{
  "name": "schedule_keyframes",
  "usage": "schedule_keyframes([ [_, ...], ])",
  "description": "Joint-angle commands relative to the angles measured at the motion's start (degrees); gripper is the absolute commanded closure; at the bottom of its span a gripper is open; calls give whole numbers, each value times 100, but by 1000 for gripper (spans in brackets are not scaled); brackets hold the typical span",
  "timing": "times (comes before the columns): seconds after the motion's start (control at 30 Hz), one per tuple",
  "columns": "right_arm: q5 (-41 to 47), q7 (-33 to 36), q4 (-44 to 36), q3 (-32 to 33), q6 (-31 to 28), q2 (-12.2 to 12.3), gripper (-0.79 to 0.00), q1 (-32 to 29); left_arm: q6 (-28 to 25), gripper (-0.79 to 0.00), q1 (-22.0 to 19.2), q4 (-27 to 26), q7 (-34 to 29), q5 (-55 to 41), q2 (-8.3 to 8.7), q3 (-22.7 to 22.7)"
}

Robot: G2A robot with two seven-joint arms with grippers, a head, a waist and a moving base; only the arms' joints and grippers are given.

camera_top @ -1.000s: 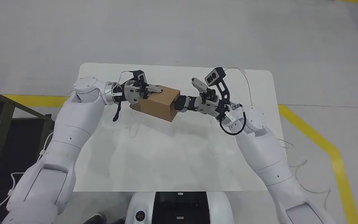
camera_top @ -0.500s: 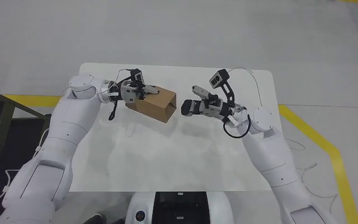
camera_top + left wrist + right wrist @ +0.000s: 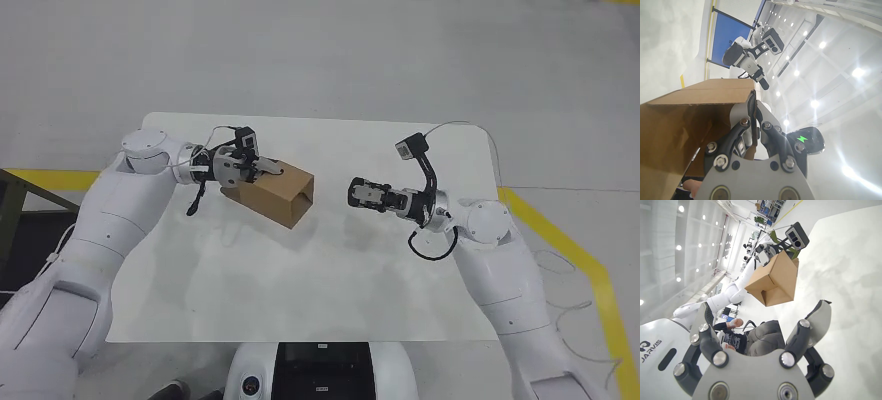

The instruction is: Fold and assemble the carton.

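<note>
Carton (image 3: 272, 190) held at one end, other end free
My left hand (image 3: 258, 170) pinches its wall at the open end, over the counter (image 3: 300, 290); its long axis points to my right hand (image 3: 352, 192), empty and wide open, near the folded end, not touching.

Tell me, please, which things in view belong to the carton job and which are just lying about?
Belonging to the job: brown cardboard carton; left gripper, jaws shut on the carton's edge; right gripper, jaws open, apart from the carton.
Just there: white rectangular table; yellow floor stripe.
</note>
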Motion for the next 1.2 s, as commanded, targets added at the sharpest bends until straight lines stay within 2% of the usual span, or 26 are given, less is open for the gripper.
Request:
schedule_keyframes([
  [0.0,-132,-6,60,-25,-237,8,-785,32,17,0,-84,-89,0,-110,69,244],
  [0.13,-261,-53,142,-79,-499,18,-785,96,-54,0,-244,-246,0,-338,205,685],
  [0.9,-261,-53,142,-79,-499,18,-785,96,-54,0,-244,-246,0,-338,205,685],
  [0.97,-261,-53,142,-79,-499,18,-785,96,-81,0,-205,-371,193,-222,205,683],
  [1.17,-261,-53,142,-79,-499,18,-785,96,79,0,-270,-457,0,-151,236,591],
])
